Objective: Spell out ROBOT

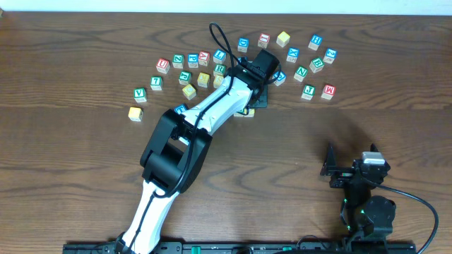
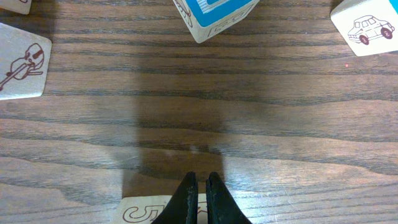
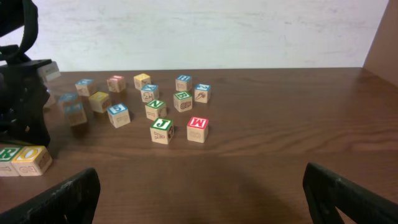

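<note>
Several lettered wooden blocks point(image 1: 212, 67) lie scattered across the far half of the table. My left gripper point(image 1: 263, 70) reaches into them. In the left wrist view its fingers point(image 2: 200, 177) are shut and empty, just above a block with an outlined character point(image 2: 142, 210). A blue-lettered block point(image 2: 214, 15) lies ahead of them. In the right wrist view a green R block point(image 3: 7, 159) and a yellow O block point(image 3: 31, 158) sit side by side next to the left arm. My right gripper point(image 1: 352, 161) is open and empty near the front right, and its fingers point(image 3: 202, 193) are spread wide.
A green J block point(image 3: 161, 130) and a red M block point(image 3: 197, 129) sit closest to the right gripper. A car-picture block point(image 2: 364, 28) and a violin-picture block point(image 2: 18, 62) flank the left gripper. The left arm point(image 1: 205, 116) covers some blocks.
</note>
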